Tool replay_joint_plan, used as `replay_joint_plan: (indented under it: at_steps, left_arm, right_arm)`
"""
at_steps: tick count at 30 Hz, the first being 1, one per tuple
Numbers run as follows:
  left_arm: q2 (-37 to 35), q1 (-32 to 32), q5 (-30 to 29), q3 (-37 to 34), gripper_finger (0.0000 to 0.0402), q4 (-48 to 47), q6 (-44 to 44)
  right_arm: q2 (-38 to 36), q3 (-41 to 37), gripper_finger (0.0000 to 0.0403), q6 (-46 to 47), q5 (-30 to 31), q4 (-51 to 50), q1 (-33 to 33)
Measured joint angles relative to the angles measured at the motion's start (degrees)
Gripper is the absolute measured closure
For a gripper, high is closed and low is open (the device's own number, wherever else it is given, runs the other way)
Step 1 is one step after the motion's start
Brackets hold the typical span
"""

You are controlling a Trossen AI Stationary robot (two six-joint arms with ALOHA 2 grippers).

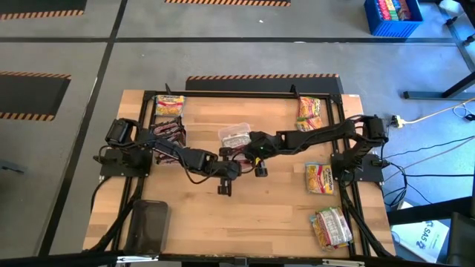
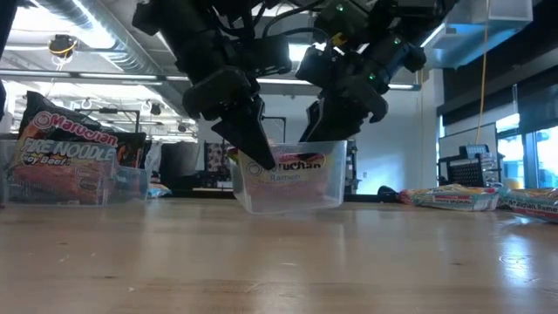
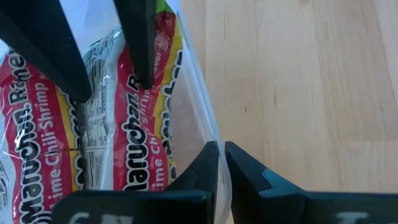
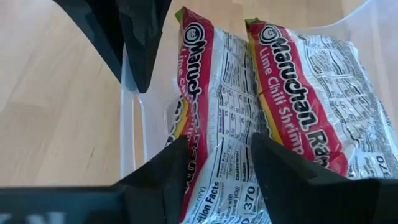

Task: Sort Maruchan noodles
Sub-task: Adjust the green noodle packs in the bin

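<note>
Sorting looks partly done. The clear tray (image 1: pixel 235 136) near the middle of the counter (image 1: pixel 245 222) already holds two Lime Chili Shrimp packets (image 4: pixel 267 99) standing on edge side by side. Away from that tray toward the left arm's base, a packet lies loose on the counter and another tray holds dark Fire Noodle packets. Also still unsorted, by my reading, are the loose packets (image 1: pixel 319 179) lying on the counter on the far side of the clear tray, toward the right arm's base.

The right tool (image 4: pixel 217 168) hangs over the clear tray, fingers spread to either side of one standing packet, apparently not gripping it. The left tool (image 3: pixel 221 168) is pressed together at the tray's wall, seemingly pinching the rim, though contact is hard to confirm.
</note>
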Motion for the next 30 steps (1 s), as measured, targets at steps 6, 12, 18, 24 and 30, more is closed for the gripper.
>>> replay_joint_plan:
  at_steps: [6, 12, 18, 24, 30]
  left_arm:
    - [0.00, 0.07, 0.26, -0.02, 0.0386, 0.20, -0.02]
    - [0.00, 0.07, 0.54, -0.02, 0.0386, 0.41, 0.01]
    - [0.00, -0.05, 2.40, -0.02, 0.0386, 0.65, 0.26]
    - [0.00, -1.02, 2.62, -0.02, 0.0386, 0.79, 0.48]
    - [0.00, -1.70, 3.32, -0.02, 0.0386, 1.18, 0.46]
  right_arm:
    - [0.00, 0.00, 0.0342, -1.72, 0.60, -0.15, 0.03]
    - [0.00, 0.39, 0.0393, -1.69, 0.63, -0.81, 0.00]
    - [-0.61, 3.58, 0.0402, -0.53, 3.45, -3.40, -0.13]
    - [-2.33, 6.63, 0.0402, 1.28, 6.26, -7.50, -1.98]
    - [-2.43, 6.86, 0.0403, 1.33, 7.06, -8.43, -7.28]
